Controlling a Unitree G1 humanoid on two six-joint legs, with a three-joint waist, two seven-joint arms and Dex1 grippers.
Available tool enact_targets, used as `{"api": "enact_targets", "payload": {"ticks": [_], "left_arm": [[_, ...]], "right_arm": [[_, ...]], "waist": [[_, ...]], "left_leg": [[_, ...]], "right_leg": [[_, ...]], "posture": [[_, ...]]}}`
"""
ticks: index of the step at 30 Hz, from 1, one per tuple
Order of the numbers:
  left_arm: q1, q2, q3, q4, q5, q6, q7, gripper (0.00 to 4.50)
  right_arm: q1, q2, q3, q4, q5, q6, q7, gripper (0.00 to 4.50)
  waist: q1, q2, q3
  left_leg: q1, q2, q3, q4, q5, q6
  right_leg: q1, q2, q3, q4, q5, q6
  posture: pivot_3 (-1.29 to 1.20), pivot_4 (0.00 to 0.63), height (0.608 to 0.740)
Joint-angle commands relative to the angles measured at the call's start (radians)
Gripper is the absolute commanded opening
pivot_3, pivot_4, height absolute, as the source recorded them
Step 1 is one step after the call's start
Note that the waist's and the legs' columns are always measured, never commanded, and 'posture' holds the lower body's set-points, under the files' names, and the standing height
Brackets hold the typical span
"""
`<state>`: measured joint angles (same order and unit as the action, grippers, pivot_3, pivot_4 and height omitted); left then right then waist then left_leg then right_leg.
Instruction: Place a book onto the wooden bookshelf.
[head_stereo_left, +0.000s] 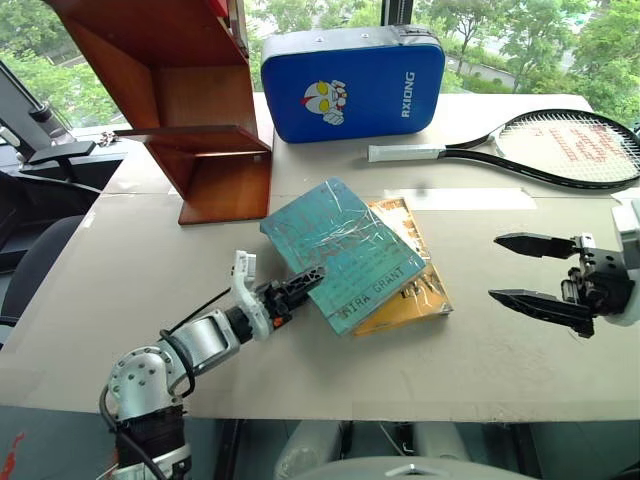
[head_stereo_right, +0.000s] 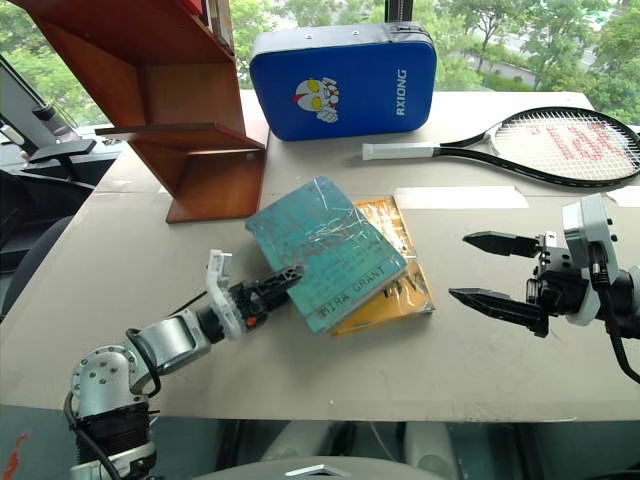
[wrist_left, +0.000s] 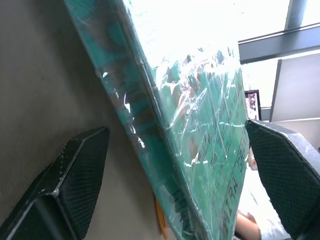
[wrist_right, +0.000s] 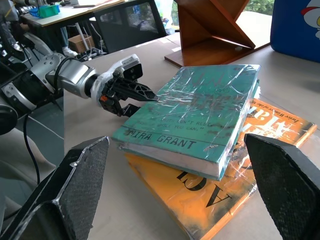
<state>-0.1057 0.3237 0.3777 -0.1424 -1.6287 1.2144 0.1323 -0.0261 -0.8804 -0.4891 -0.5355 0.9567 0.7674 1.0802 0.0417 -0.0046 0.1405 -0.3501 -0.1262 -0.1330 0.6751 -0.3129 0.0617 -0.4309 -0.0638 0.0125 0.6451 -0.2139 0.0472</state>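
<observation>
- Grey-beige tabletop (head_stereo_left: 500, 350): one, carrying everything; its near edge is in sight in both head views.
- Reddish-brown wooden bookshelf (head_stereo_left: 205, 150): one, standing well beyond the left end effector; its upper boards run out of the head views, so the number of compartments cannot be told.
- Blue padded case (head_stereo_left: 352, 82): one, upright at the far edge, just beside the bookshelf, well beyond both end effectors.
- Tennis racket (head_stereo_left: 560, 150): one, lying flat beyond the right end effector; its head is cut by the picture's side.
- Books: two, stacked between the two end effectors. The teal-blue book (head_stereo_left: 345, 252), in shiny wrap with "MIRA GRANT" on its edge, lies on the yellow-orange book (head_stereo_left: 415, 295) and hides most of it, so the lower cover's lettering is hard to make out.
- End effectors: two. The left end effector (head_stereo_left: 305, 283) is spread open at the teal-blue book's near corner, one finger above the cover and one below; whether the pads (wrist_left: 80, 170) touch it cannot be told. The right end effector (head_stereo_left: 520, 270) hangs open, holding nothing, apart from the stack.
</observation>
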Motion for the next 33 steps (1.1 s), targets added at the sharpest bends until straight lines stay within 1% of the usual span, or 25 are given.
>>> {"api": "enact_targets", "payload": {"ticks": [1, 3, 4, 6, 7, 8, 9, 12, 14, 16, 18, 19, 22, 24, 26, 28, 29, 30, 31, 33], "left_arm": [[0.006, 0.006, -0.045, 0.018, -0.139, -0.042, 0.086, 3.69], [0.003, 0.013, -0.065, 0.015, -0.194, -0.072, 0.116, 2.72], [0.000, 0.018, -0.072, 0.011, -0.221, -0.088, 0.128, 2.38], [-0.002, 0.032, -0.087, -0.002, -0.264, -0.119, 0.146, 1.37], [-0.003, 0.041, -0.094, -0.014, -0.277, -0.131, 0.149, 0.96], [0.000, 0.050, -0.102, -0.023, -0.286, -0.142, 0.151, 0.44], [-0.001, 0.063, -0.108, -0.038, -0.283, -0.149, 0.144, 0.09], [-0.094, 0.143, -0.063, -0.177, -0.242, -0.195, 0.050, 0.09], [-0.216, 0.238, -0.039, -0.258, -0.254, -0.204, -0.017, 0.09], [-0.301, 0.330, -0.045, -0.300, -0.210, -0.192, -0.089, 0.09], [-0.436, 0.492, -0.102, -0.355, 0.067, -0.217, -0.271, 0.09], [-0.493, 0.571, -0.149, -0.363, 0.217, -0.252, -0.345, 0.09], [-0.581, 0.777, -0.328, -0.369, 0.672, -0.448, -0.542, 0.09], [-0.622, 0.876, -0.436, -0.320, 0.976, -0.616, -0.602, 0.09], [-0.652, 0.906, -0.450, -0.243, 1.155, -0.727, -0.598, 0.09], [-0.658, 0.952, -0.457, -0.181, 1.325, -0.838, -0.609, 0.09], [-0.653, 0.973, -0.459, -0.160, 1.398, -0.885, -0.614, 0.09], [-0.649, 0.989, -0.461, -0.145, 1.460, -0.919, -0.619, 0.09], [-0.641, 1.019, -0.467, -0.134, 1.523, -0.938, -0.632, 0.09], [-0.600, 1.095, -0.486, -0.111, 1.643, -0.934, -0.678, 0.09]], "right_arm": [[-0.004, -0.019, -0.035, -0.025, 0.029, -0.008, -0.022, 4.50], [-0.005, -0.022, -0.033, -0.021, 0.029, -0.014, -0.027, 4.50], [-0.009, -0.023, -0.030, -0.018, 0.029, -0.017, -0.029, 4.50], [-0.019, -0.025, -0.019, -0.009, 0.027, -0.021, -0.031, 4.50], [-0.025, -0.026, -0.012, -0.003, 0.025, -0.024, -0.031, 4.50], [-0.027, -0.026, -0.008, 0.000, 0.023, -0.027, -0.031, 4.50], [-0.030, -0.026, -0.004, 0.002, 0.021, -0.030, -0.029, 4.50], [-0.053, -0.018, 0.010, 0.020, 0.009, -0.047, -0.030, 4.50], [-0.089, 0.001, 0.044, 0.048, -0.039, -0.097, -0.038, 4.50], [-0.117, 0.013, 0.067, 0.073, -0.063, -0.125, -0.040, 4.50], [-0.185, 0.030, 0.098, 0.127, -0.088, -0.157, -0.051, 4.50], [-0.224, 0.042, 0.112, 0.155, -0.097, -0.171, -0.060, 4.50], [-0.314, 0.077, 0.130, 0.207, -0.088, -0.180, -0.078, 4.50], [-0.362, 0.101, 0.139, 0.230, -0.079, -0.182, -0.089, 4.50], [-0.405, 0.121, 0.143, 0.244, -0.060, -0.171, -0.104, 4.50], [-0.438, 0.139, 0.140, 0.255, -0.030, -0.150, -0.119, 4.50], [-0.450, 0.147, 0.140, 0.260, -0.017, -0.142, -0.126, 4.50], [-0.461, 0.153, 0.138, 0.265, -0.004, -0.134, -0.133, 4.50], [-0.472, 0.160, 0.137, 0.270, 0.010, -0.126, -0.142, 4.50], [-0.501, 0.180, 0.134, 0.274, 0.047, -0.104, -0.171, 4.50]], "waist": [[0.000, 0.000, 0.000], [0.000, 0.000, 0.000], [0.000, 0.000, 0.000], [0.000, 0.000, 0.000], [0.000, 0.000, 0.000], [0.000, 0.000, 0.000], [0.000, 0.000, 0.000], [0.000, -0.003, 0.002], [0.000, -0.004, 0.003], [0.000, -0.006, 0.003], [-0.004, -0.004, 0.003], [-0.006, -0.004, 0.003], [-0.017, -0.003, 0.002], [-0.023, -0.003, 0.003], [-0.026, -0.002, 0.004], [-0.028, -0.004, 0.006], [-0.029, -0.004, 0.006], [-0.029, -0.004, 0.006], [-0.029, -0.004, 0.006], [-0.030, -0.004, 0.007]], "left_leg": [[0.000, 0.000, 0.000, 0.000, 0.000, 0.000], [0.000, 0.000, 0.000, 0.000, 0.000, 0.000], [0.000, 0.000, 0.000, 0.000, 0.000, 0.000], [0.000, 0.000, 0.000, 0.000, 0.000, 0.000], [0.000, 0.000, 0.000, 0.000, 0.000, 0.000], [0.000, 0.000, 0.000, 0.000, 0.000, 0.000], [0.000, 0.000, 0.000, 0.000, 0.000, 0.000], [0.000, 0.000, 0.001, 0.000, 0.000, 0.000], [0.000, 0.000, 0.000, 0.000, 0.000, 0.000], [0.000, 0.000, 0.000, 0.000, 0.000, -0.001], [0.000, 0.000, 0.002, 0.000, 0.000, -0.001], [0.000, 0.000, 0.003, 0.000, 0.000, -0.001], [0.002, 0.000, 0.006, -0.006, 0.000, -0.001], [0.003, 0.001, 0.006, -0.009, 0.000, -0.001], [0.003, 0.002, 0.006, -0.011, 0.000, -0.001], [0.001, 0.002, 0.005, -0.011, 0.001, -0.001], [-0.002, 0.002, 0.005, -0.010, 0.001, -0.001], [-0.004, 0.002, 0.005, -0.010, 0.001, -0.001], [-0.009, 0.002, 0.005, -0.008, 0.001, -0.001], [-0.015, 0.002, 0.005, -0.006, 0.001, 0.000]], "right_leg": [[0.000, 0.000, 0.000, 0.000, 0.000, 0.000], [0.000, 0.000, 0.000, 0.000, 0.000, 0.000], [0.000, 0.000, 0.000, 0.000, 0.000, 0.000], [0.000, 0.000, 0.000, 0.000, 0.000, 0.000], [0.000, 0.000, 0.000, 0.000, 0.000, 0.000], [0.000, 0.000, 0.000, 0.000, 0.000, 0.000], [0.000, 0.000, 0.000, 0.000, 0.000, 0.000], [0.000, 0.000, 0.001, 0.000, 0.000, 0.000], [0.000, 0.001, 0.000, 0.000, 0.000, 0.000], [0.000, 0.001, 0.000, 0.000, 0.000, 0.000], [0.000, 0.000, 0.001, -0.001, 0.000, 0.000], [0.000, 0.001, 0.002, -0.002, 0.000, 0.000], [-0.001, 0.001, 0.005, -0.004, 0.000, 0.000], [-0.001, 0.001, 0.005, -0.005, 0.000, -0.001], [-0.002, 0.002, 0.005, -0.005, 0.000, -0.001], [-0.004, 0.002, 0.004, -0.005, 0.000, -0.001], [-0.007, 0.002, 0.004, -0.005, 0.000, -0.001], [-0.009, 0.002, 0.004, -0.005, 0.000, -0.001], [-0.013, 0.002, 0.004, -0.005, 0.000, 0.000], [-0.018, 0.002, 0.003, -0.005, 0.000, 0.000]], "posture": [[0.00, 0.150, 0.740], [0.00, 0.150, 0.740], [0.00, 0.150, 0.740], [0.00, 0.150, 0.740], [0.00, 0.150, 0.740], [0.00, 0.150, 0.740], [0.00, 0.150, 0.740], [0.00, 0.150, 0.740], [0.00, 0.150, 0.740], [0.00, 0.150, 0.740], [0.00, 0.150, 0.740], [0.00, 0.150, 0.740], [0.00, 0.150, 0.740], [0.00, 0.150, 0.740], [0.00, 0.150, 0.740], [0.00, 0.150, 0.740], [0.00, 0.150, 0.740], [0.00, 0.150, 0.740], [0.00, 0.150, 0.740], [0.00, 0.150, 0.740]]}}
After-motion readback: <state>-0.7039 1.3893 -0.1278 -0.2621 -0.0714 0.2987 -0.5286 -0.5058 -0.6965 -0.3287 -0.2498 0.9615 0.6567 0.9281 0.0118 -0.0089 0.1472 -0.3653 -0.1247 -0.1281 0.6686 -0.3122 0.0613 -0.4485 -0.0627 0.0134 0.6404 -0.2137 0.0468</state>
